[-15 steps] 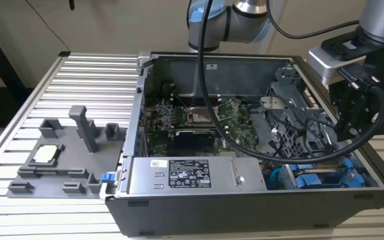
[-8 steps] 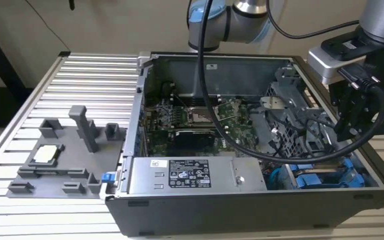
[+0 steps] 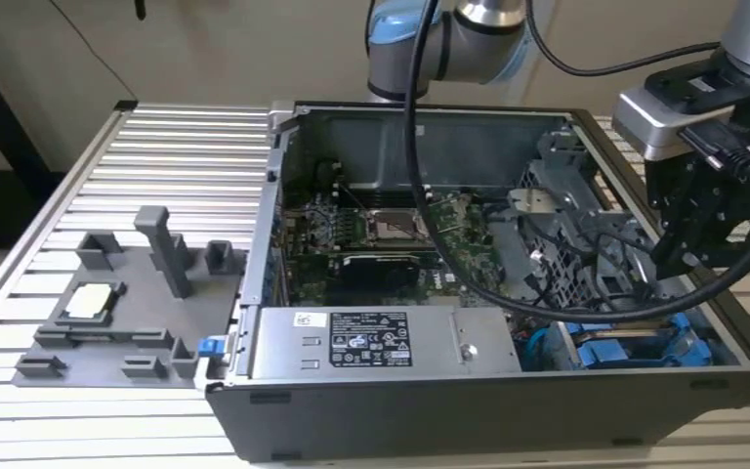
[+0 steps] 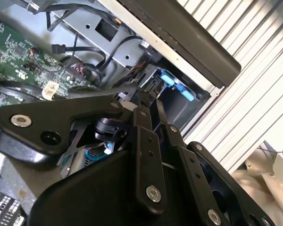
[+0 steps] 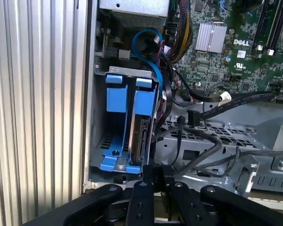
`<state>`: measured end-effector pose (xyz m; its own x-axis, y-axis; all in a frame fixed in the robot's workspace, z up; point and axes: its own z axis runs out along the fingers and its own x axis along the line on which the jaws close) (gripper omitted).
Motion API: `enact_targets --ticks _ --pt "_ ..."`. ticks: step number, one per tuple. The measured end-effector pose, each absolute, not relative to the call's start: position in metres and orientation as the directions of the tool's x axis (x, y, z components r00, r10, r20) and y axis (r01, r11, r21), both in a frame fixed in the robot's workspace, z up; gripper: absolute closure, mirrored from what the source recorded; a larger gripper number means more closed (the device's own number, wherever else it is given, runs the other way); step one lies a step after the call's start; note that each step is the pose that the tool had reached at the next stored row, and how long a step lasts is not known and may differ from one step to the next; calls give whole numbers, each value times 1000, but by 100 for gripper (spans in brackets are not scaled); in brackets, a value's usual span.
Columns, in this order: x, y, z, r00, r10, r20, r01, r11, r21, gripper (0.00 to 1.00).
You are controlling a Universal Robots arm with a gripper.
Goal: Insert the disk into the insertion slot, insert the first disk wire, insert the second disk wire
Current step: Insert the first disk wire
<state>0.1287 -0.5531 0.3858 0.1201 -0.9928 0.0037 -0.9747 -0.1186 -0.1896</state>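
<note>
on the ribbed tabletop (image 3: 180,147) sits an open case (image 3: 479,401), the disk (image 5: 140,136) in the insertion slot (image 5: 125,70), tool (image 5: 148,172) at its end, opening unclear.

The arm (image 3: 443,49) is made of rounded silver-grey segments with light blue rings at the joint. A pale grey box (image 3: 662,115) sits at its wrist above a black housing (image 3: 701,210). A thick black cable (image 3: 729,281) loops beside that housing, and a thinner black cable (image 3: 413,147) hangs from the joint. The gripper (image 5: 153,172) is matt black, built from flat hinged bars pinned with round silver screws (image 4: 153,192).
</note>
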Motion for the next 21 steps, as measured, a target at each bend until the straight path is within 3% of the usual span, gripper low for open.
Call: enact_targets --ticks 8,21 --pt "143 -559 385 120 -993 -8 -989 -119 -90 81" --pt "159 -573 381 119 -993 -16 -993 -118 -29 81"
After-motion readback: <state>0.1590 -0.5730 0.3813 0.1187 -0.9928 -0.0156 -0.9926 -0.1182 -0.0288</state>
